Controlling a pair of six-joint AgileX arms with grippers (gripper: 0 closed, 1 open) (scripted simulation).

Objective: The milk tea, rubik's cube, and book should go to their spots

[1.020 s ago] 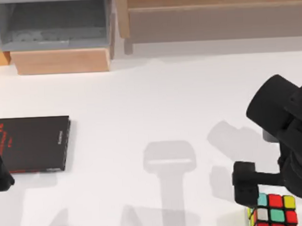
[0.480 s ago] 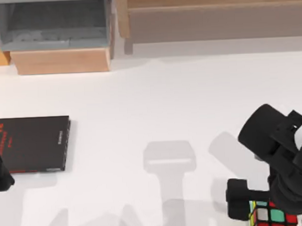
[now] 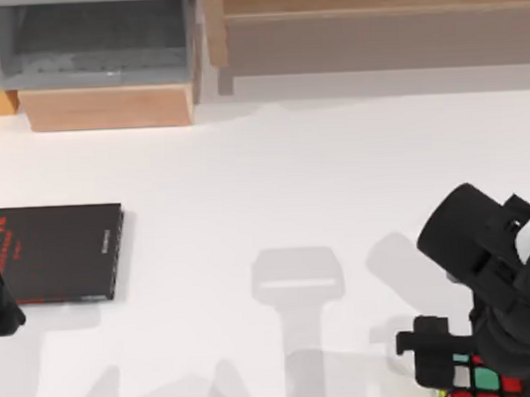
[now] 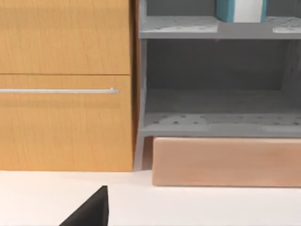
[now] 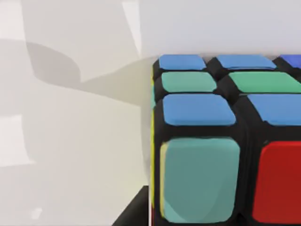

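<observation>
The light is bright and even, without glare, on the plain white table top point(image 3: 272, 163). Soft grey shadows of the arms lie on it just beside the black two-finger right gripper point(image 3: 448, 366), toward the top view's left. Edges look slightly soft everywhere.

- I saw one cube point(image 3: 480, 379).
- I saw one black book point(image 3: 54, 253) on the table point(image 3: 273, 180).
- I saw one teal and white box on a shelf point(image 4: 211, 28).
- I counted two arms.
</observation>
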